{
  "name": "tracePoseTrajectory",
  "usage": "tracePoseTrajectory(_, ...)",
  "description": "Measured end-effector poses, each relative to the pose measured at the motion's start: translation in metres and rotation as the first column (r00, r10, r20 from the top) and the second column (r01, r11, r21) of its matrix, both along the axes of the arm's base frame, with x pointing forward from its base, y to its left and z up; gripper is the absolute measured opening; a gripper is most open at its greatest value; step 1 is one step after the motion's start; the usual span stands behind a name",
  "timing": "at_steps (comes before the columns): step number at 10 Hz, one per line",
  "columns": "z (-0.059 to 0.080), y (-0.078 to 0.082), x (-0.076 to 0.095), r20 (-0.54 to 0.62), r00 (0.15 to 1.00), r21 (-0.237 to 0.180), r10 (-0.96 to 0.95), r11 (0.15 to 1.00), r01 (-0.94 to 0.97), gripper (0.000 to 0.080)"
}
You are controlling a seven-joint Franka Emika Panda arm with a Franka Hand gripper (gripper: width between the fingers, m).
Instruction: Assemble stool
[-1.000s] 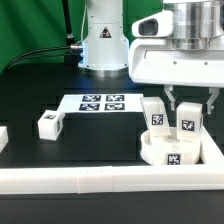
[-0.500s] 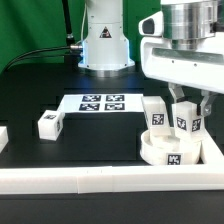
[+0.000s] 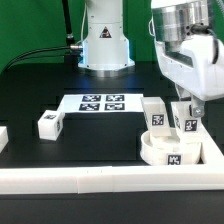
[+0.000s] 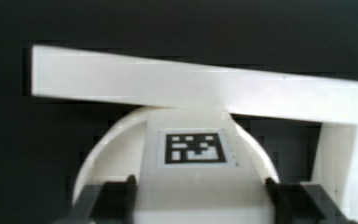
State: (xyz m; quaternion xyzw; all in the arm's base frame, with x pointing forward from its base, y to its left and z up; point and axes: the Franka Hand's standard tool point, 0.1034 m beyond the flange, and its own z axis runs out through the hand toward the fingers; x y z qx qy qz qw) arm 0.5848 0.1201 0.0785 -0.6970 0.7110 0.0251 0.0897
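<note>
1. You had the border rail [image 3: 100, 182] running along the near edge.
2. Your gripper [image 3: 192, 110] hung tilted at the right, fingers [image 4: 105, 200] partly closed and pinching a leg.
3. The marker board [image 3: 103, 102] lay far, mid-table.
4. The seat [image 3: 158, 152] sat at the near right.
5. 2 upright legs [image 3: 155, 113] stood on it, 1 held in your gripper.
6. 1 loose leg [image 3: 48, 124] lay well apart, left.

Bright even light, white parts glaring, wrist view soft and blurred
</note>
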Motion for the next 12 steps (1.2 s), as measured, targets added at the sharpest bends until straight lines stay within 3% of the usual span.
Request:
tracePoseTrajectory(4, 0.0, -0.002, 0.0, -0.04, 0.974, 0.054, -0.221, 0.973, 0.223, 0.0337)
tracePoseTrajectory(5, 0.0, -0.001, 0.0, -0.04, 0.975, 0.055, -0.218, 0.974, 0.22, 0.0422)
tracePoseTrajectory(6, -0.001, -0.001, 0.0, -0.039, 0.977, 0.055, -0.212, 0.975, 0.214, 0.0593)
tracePoseTrajectory(7, 0.0, 0.0, 0.0, -0.038, 0.977, 0.056, -0.211, 0.975, 0.213, 0.0593)
tracePoseTrajectory(8, 0.008, 0.003, 0.002, -0.029, 0.977, 0.065, -0.21, 0.975, 0.211, 0.0637)
tracePoseTrajectory(10, 0.028, 0.009, 0.007, 0.006, 0.986, 0.081, -0.167, 0.983, 0.166, 0.0637)
tracePoseTrajectory(12, 0.025, 0.008, 0.006, 0.045, 0.999, 0.056, 0.012, 0.998, -0.014, 0.0649)
